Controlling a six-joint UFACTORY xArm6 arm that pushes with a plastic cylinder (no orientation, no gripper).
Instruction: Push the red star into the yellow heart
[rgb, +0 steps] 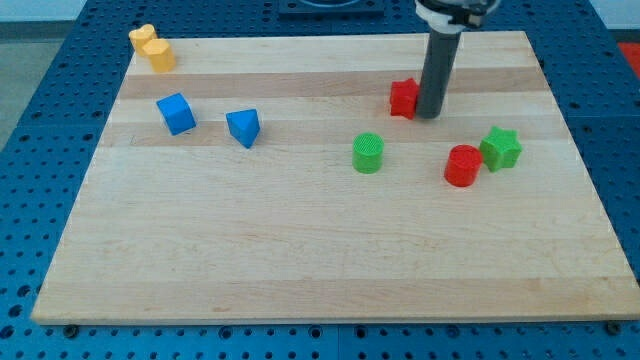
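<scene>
Landmark for this report: the red star (404, 98), which sits in the upper part of the desk (300, 260), right of centre.

My tip (429, 114) stands against the star's right side, touching or all but touching it; the rod hides the star's right edge, so actual contact cannot be confirmed. There is no gripper on this arm, only the rod, so nothing spreads or pinches.

The yellow heart (152, 48) lies far to the star's left and slightly toward the view's top, at the desk's top-left corner, well apart from the star.

Other items relative to the star: a green cylinder (368, 153) just below and a little left; a red cylinder (462, 166) and a green star (500, 148) below and to the right, touching each other or nearly so; a blue triangular block (243, 127) and a blue cube (176, 113) to the left and slightly lower.

Assessment: the step in hand appears to be the start of the push, with the tip placed on the side opposite the target (a sound setup).

The next move calls for a long leftward push with a slight bias toward the view's top. The straight path to the heart looks to pass above both blue blocks. The chief risk, in my judgement, is the star slipping off the rod over such a long run, so corrections to the tip's line may be needed.
</scene>
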